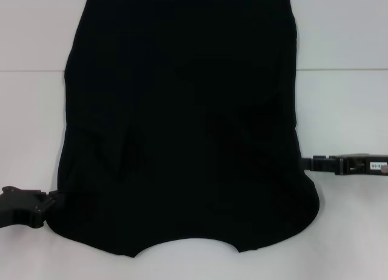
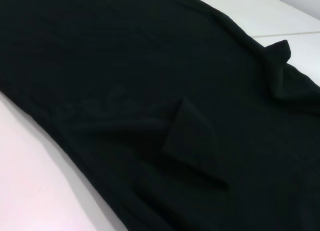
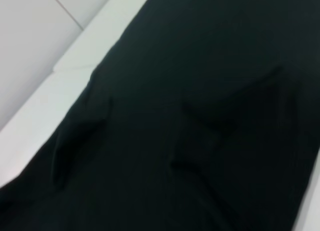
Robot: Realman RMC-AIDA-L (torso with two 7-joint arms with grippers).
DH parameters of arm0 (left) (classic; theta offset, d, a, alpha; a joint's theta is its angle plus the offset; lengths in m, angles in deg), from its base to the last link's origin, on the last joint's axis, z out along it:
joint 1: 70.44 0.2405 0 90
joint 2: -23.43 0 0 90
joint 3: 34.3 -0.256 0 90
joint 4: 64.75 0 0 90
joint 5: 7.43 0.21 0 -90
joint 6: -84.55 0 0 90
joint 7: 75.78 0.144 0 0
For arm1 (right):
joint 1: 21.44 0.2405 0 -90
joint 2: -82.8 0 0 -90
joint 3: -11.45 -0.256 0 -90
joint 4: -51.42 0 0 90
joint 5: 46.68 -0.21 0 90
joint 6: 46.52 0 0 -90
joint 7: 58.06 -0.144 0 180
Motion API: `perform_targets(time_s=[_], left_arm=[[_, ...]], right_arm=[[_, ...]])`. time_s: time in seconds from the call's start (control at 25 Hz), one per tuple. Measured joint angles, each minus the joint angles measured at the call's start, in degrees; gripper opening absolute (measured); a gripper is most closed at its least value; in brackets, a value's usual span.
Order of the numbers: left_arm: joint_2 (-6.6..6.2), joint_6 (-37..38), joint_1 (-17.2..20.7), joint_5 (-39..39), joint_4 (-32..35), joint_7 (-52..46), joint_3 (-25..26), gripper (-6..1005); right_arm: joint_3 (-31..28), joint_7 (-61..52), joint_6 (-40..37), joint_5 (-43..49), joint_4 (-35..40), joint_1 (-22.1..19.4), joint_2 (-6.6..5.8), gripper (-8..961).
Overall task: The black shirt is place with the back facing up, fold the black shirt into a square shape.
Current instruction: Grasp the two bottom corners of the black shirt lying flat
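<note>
The black shirt (image 1: 182, 122) lies flat on the white table (image 1: 345, 80), plain side up, with both sleeves folded in over the body. Its neckline notch is at the near edge. My left gripper (image 1: 51, 202) sits low at the shirt's near left corner, right against the cloth edge. My right gripper (image 1: 305, 163) reaches in level from the right and meets the shirt's right edge. In the left wrist view the shirt (image 2: 125, 66) fills most of the frame, with a folded sleeve flap (image 2: 192, 141). The right wrist view shows the shirt (image 3: 200, 116) with soft folds.
White table surface surrounds the shirt on the left, right and near sides. A seam line (image 1: 339, 69) crosses the table at the far part. The shirt's far hem runs along the top edge of the head view.
</note>
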Motion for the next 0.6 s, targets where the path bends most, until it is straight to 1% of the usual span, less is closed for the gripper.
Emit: perform_targets(time_s=[0.16,0.6], left_arm=[[0.0,0.0,0.0,-0.3,-0.1,0.1,-0.2,27],[0.0,-0.2,-0.2,-0.6,-0.7,0.1,-0.1,28]], right_arm=[[0.3,-0.4,-0.2,2.5,-0.1,0.1,0.08,595],[0.4,-0.8,-0.2,5.9,-0.2,1.3,1.1,587]])
